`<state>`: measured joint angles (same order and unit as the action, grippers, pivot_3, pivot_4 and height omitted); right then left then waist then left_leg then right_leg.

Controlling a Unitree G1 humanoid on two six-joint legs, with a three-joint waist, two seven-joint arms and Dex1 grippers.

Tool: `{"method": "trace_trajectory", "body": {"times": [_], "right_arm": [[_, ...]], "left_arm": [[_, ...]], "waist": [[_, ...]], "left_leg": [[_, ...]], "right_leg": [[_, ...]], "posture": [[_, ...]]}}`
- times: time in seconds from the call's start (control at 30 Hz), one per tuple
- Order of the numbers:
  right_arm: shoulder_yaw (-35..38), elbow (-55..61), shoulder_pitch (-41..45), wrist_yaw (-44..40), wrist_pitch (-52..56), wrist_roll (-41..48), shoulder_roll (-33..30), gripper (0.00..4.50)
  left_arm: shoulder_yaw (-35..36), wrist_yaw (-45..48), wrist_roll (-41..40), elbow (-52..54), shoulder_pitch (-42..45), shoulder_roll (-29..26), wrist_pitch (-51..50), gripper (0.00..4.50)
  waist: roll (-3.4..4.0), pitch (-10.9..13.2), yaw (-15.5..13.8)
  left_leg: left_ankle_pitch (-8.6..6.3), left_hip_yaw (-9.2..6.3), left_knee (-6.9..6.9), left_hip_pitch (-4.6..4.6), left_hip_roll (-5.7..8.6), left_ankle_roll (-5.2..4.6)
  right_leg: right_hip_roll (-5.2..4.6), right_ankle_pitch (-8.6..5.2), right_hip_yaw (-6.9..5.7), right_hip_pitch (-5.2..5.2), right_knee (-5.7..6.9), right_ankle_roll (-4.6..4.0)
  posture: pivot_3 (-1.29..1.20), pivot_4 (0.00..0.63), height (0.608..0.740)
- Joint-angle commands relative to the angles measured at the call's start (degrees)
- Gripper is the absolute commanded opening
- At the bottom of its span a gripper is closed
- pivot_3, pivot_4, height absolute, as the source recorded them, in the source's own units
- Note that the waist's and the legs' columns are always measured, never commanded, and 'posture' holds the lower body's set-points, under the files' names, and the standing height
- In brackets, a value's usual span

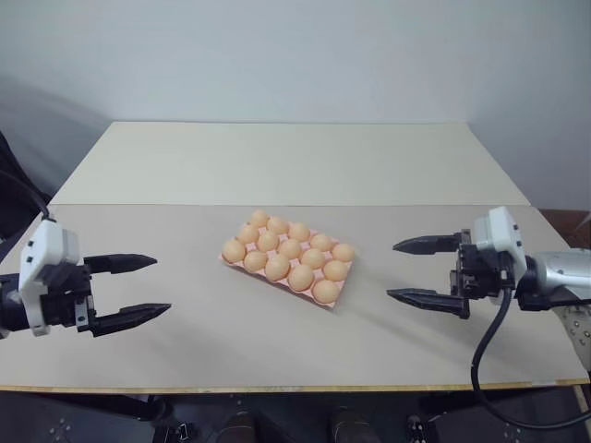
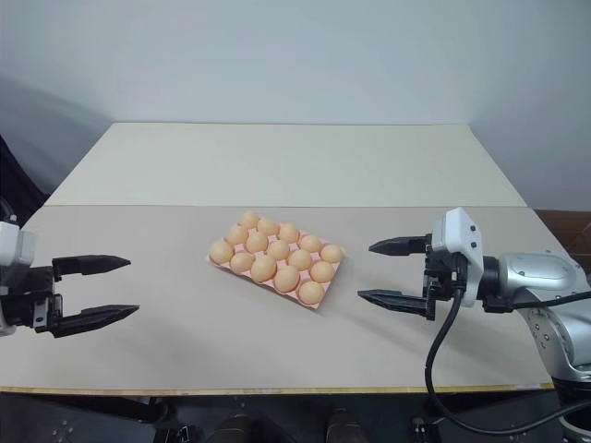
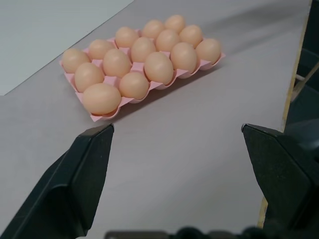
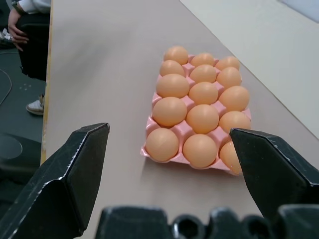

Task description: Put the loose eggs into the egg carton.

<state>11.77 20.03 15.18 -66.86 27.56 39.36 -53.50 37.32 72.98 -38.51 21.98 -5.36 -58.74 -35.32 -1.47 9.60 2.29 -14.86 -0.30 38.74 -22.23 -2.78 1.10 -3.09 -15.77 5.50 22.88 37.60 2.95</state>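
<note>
carton full, both arms clear

since every cup i can see holds an egg, i judge the job done. my left gripper (image 1: 146,288) is spread wide and empty; the egg carton (image 1: 228,261) sits mid-table (image 1: 185,369), eggs (image 1: 301,276) seated; my right gripper (image 1: 410,270) gapes empty too. best move: hold both arms clear.

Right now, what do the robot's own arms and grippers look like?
Each gripper, left and right, has two long black pointed fingers on a white boxy housing. The right arm's forearm is shiny silver metal, with a black cable looping beneath it.
</note>
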Motion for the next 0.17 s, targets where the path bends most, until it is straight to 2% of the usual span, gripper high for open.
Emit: {"method": "trace_trajectory", "body": {"times": [0.03,0.17], "right_arm": [[0.62,0.23,1.04,-0.11,-0.16,0.27,-0.19,4.5],[0.67,-0.03,1.37,-0.74,-0.35,0.21,-0.48,4.5]], "left_arm": [[2.01,-1.39,-2.05,1.92,-0.25,0.24,-0.56,4.46],[1.66,-1.89,-3.14,1.85,-0.21,0.5,-0.43,4.46]], "waist": [[0.0,0.0,0.01],[0.0,0.0,0.06]], "left_leg": [[0.0,0.0,-0.01,-0.03,0.0,0.0],[0.0,0.01,-0.01,-0.12,0.0,0.0]], "right_leg": [[0.0,0.0,0.0,0.02,-0.03,0.0],[-0.01,0.0,0.0,0.1,-0.04,0.0]], "posture": [[0.0,0.15,0.74],[0.0,0.15,0.74]]}}
